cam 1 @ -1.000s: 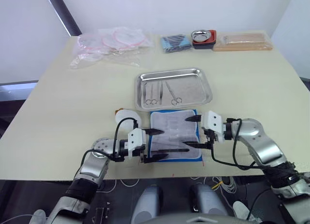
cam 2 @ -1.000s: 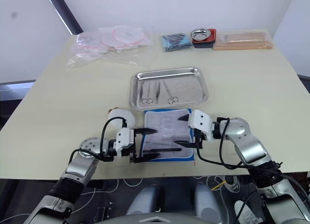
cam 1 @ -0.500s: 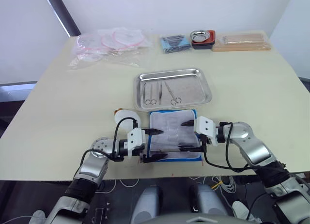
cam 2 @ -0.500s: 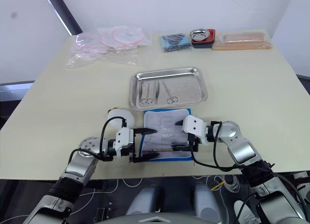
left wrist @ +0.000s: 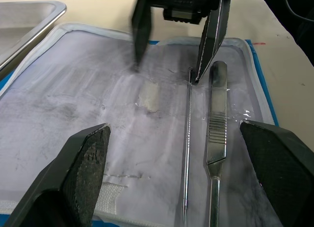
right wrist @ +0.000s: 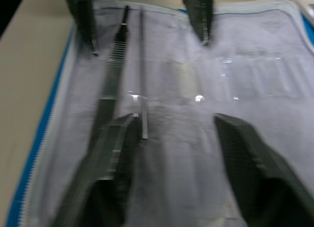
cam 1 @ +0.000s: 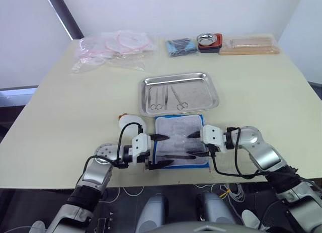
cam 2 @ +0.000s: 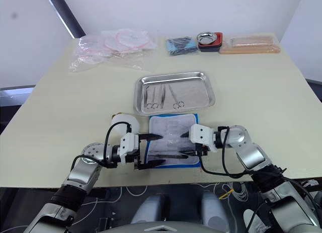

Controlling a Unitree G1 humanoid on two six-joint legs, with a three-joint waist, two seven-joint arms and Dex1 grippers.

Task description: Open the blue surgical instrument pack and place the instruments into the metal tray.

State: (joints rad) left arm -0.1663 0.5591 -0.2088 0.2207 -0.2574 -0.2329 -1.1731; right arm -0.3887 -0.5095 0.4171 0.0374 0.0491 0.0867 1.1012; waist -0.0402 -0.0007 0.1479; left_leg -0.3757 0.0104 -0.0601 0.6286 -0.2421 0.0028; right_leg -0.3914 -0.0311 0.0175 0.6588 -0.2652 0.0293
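The blue surgical instrument pack (cam 1: 181, 147) lies open near the table's front edge, grey-white lining up. Two instruments rest on the lining: a thin probe (left wrist: 187, 138) and a flat-handled tool (left wrist: 213, 134) beside it. My left gripper (cam 1: 170, 149) stands wide open over the pack's left side, nothing between its fingers (left wrist: 86, 173). My right gripper (cam 1: 190, 145) reaches in from the right, open with its fingers partly drawn together over the lining. One fingertip (left wrist: 198, 75) sits at the probe's end. The metal tray (cam 1: 211, 94) behind the pack holds several ring-handled scissors (cam 1: 178, 98).
A white round container (cam 1: 132, 123) sits just left of the pack, by my left arm. Along the far edge lie clear plastic bags (cam 1: 113, 47), a dark blue bundle (cam 1: 181, 46), a small metal bowl in a red dish (cam 1: 210, 41) and a tan flat box (cam 1: 249, 44).
My right gripper has moved left from the pack's right edge over the lining, and its fingers have drawn closer together. The left gripper has stayed put.
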